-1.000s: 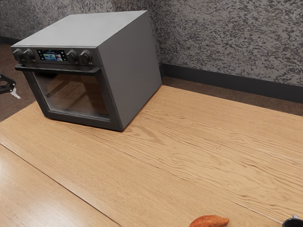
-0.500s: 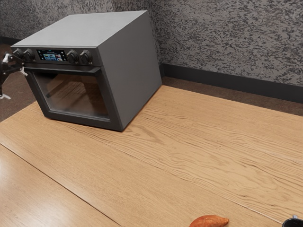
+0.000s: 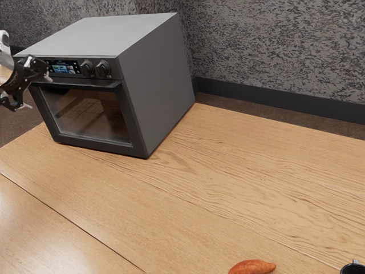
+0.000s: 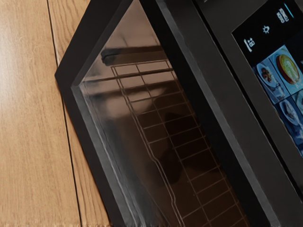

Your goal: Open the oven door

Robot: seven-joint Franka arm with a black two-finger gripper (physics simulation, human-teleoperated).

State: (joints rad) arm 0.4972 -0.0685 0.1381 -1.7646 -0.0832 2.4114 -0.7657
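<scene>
Nearest the exterior camera: orange sweet potato (image 3: 252,267) and part of a dark cup (image 3: 353,269) on the wooden table (image 3: 199,188), both well apart from the oven, no trouble to you. Further back, your gripper (image 3: 35,90) is at the oven's front, by the handle's end at the exterior view's left, fingers apart, nothing between them. Whether a fingertip brushes the handle (image 3: 77,85), you can't quite tell from this angle. Oven door (image 3: 94,142) is shut below the control panel, rack (image 4: 138,124) behind its glass. Step in hand looks like lining up on the handle; no opening yet. Main risk: your hand is tilted, so one finger could jam against the bar's front instead of getting behind it, and closing would slip off. Come in too high and you'd knock the display (image 3: 63,67) or knobs (image 3: 102,69). Pull straight out instead of following the hinge and you'd lose grip or drag the oven away from the wall (image 3: 274,51).
</scene>
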